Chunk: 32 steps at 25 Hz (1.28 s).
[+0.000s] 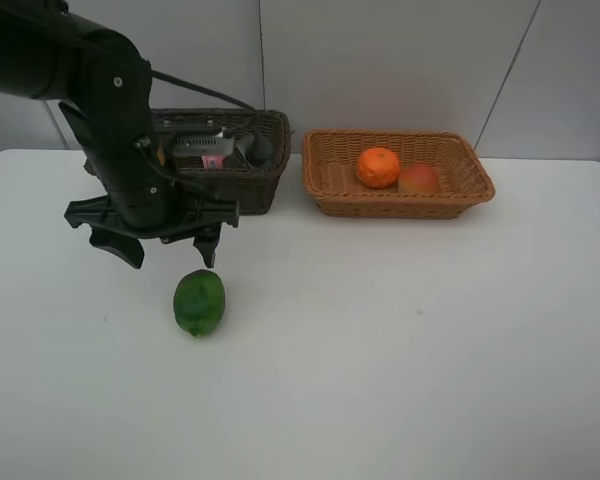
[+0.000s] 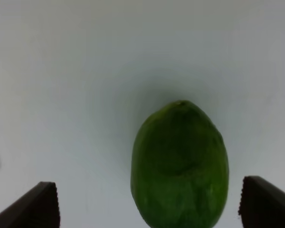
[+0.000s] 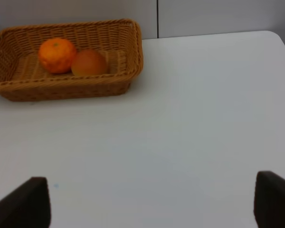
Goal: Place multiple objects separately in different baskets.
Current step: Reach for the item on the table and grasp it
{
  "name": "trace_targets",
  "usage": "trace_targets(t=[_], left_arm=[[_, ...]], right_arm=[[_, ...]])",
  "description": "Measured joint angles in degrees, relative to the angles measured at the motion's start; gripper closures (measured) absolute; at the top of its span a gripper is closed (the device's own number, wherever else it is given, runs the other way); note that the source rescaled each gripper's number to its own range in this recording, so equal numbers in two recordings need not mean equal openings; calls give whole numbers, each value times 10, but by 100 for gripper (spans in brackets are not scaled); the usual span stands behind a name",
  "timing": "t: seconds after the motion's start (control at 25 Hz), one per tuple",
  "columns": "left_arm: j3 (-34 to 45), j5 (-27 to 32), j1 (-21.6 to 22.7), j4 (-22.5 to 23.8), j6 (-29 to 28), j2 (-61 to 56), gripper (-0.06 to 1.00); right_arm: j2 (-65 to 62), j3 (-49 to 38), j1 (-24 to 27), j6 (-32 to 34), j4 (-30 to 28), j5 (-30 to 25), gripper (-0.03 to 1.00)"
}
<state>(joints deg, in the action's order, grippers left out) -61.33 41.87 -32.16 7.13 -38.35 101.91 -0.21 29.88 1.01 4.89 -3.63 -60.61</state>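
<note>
1. Lime (image 1: 199, 302) lies on the white table (image 1: 400, 350), near the front left; nothing touches it.
2. Our left gripper (image 1: 165, 250) hangs just behind it, jaws wide apart.
3. Our right gripper (image 3: 147, 202) is spread wide too, holding nothing.
4. Orange (image 1: 378, 167) and the red fruit (image 1: 418, 180) sit in the tan basket (image 1: 400, 205), far right.

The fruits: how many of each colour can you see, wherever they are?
Green: 1, the lime on the table.
Orange: 1, the orange in the light basket.
Reddish-orange: 1, the reddish-orange fruit touching the orange.
Total: 3
</note>
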Motion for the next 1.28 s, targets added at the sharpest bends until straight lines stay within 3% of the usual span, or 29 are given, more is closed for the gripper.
trace_targets(t=[0.32, 0.6, 1.28], left_arm=[[15, -52, 0, -8, 1, 0, -3], [15, -55, -13, -23, -2, 14, -3], [15, -58, -34, 0, -12, 62, -4]], right_arm=[[0, 0, 0, 0, 0, 0, 9], [0, 0, 0, 0, 0, 0, 9], [0, 0, 0, 0, 0, 0, 9]])
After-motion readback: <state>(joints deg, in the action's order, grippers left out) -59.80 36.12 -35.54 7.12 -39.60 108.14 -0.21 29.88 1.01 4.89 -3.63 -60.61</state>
